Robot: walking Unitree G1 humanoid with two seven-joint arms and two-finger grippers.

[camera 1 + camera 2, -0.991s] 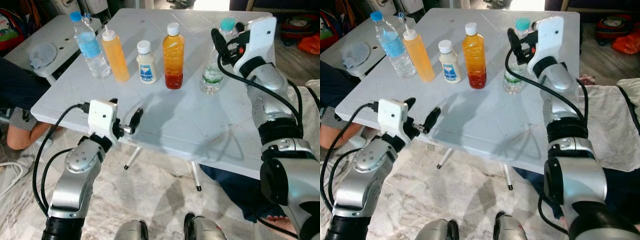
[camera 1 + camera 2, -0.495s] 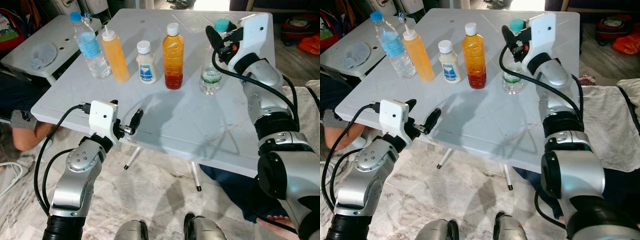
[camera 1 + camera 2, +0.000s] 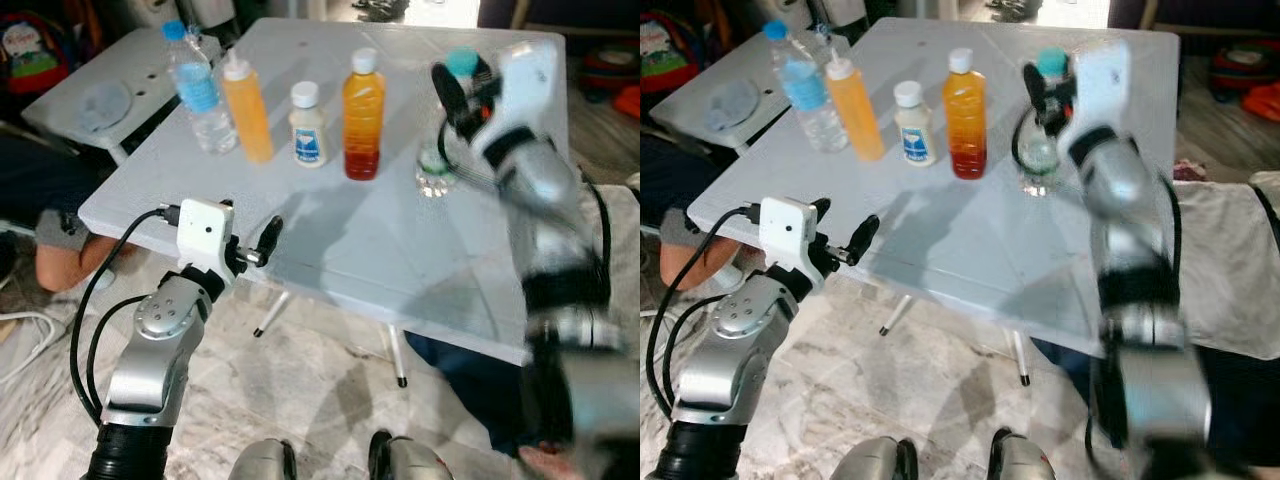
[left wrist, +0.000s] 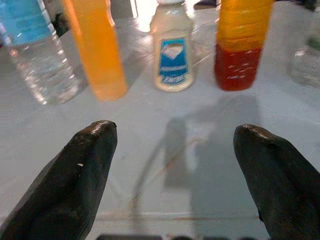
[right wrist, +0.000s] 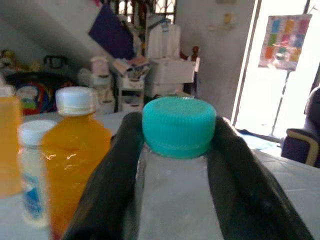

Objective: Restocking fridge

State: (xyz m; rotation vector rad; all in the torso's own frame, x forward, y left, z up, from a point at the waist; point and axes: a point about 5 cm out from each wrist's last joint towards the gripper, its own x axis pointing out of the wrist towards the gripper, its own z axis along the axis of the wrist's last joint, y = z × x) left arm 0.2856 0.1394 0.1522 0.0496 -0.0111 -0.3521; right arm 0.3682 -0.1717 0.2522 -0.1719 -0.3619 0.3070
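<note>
White plastic makes the folding table [image 3: 330, 250], and five bottles stand on it in a row. In the left eye view the right gripper [image 3: 452, 85] is raised over the far side, blurred, its arm bent up from the elbow, with the fingers around the neck of the teal-capped water bottle [image 3: 440, 150]. The left gripper [image 3: 262, 243] is held low at the near table edge, fingers spread apart and empty. From left: one blue-capped water bottle [image 3: 197, 85], one yellow squeeze bottle [image 3: 245, 105], one small white bottle [image 3: 306, 125] and one orange juice bottle [image 3: 363, 115]. In the left wrist view the small bottle's blue label cannot be read. In the right wrist view both black fingers [image 5: 107, 185] press the bottle below its teal cap [image 5: 178, 125].
</note>
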